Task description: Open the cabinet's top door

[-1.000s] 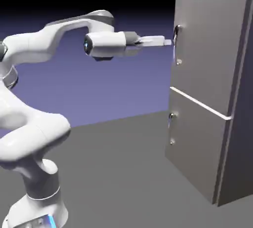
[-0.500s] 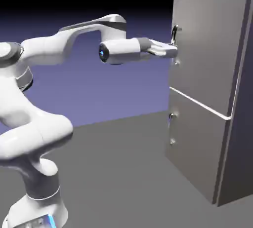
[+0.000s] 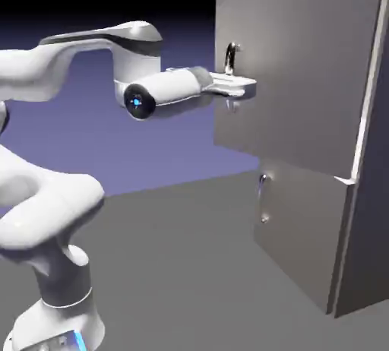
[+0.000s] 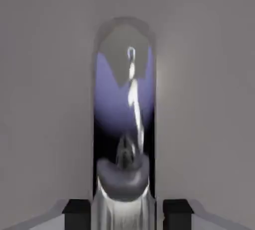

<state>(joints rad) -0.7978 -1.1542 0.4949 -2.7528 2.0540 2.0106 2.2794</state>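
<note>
Your claw (image 4: 127,215) grasps the curved silver handle (image 3: 230,59), its jaws drawn in close on either side, as the top door (image 3: 304,76) stands partly open directly ahead of the fingertips. The rigid panel should swing steadily; the polished bar may slip, so grip its upright middle.

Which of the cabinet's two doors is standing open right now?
The upper one, the larger door: it swings out from the cabinet, while the smaller lower door sits closed beneath it.
</note>
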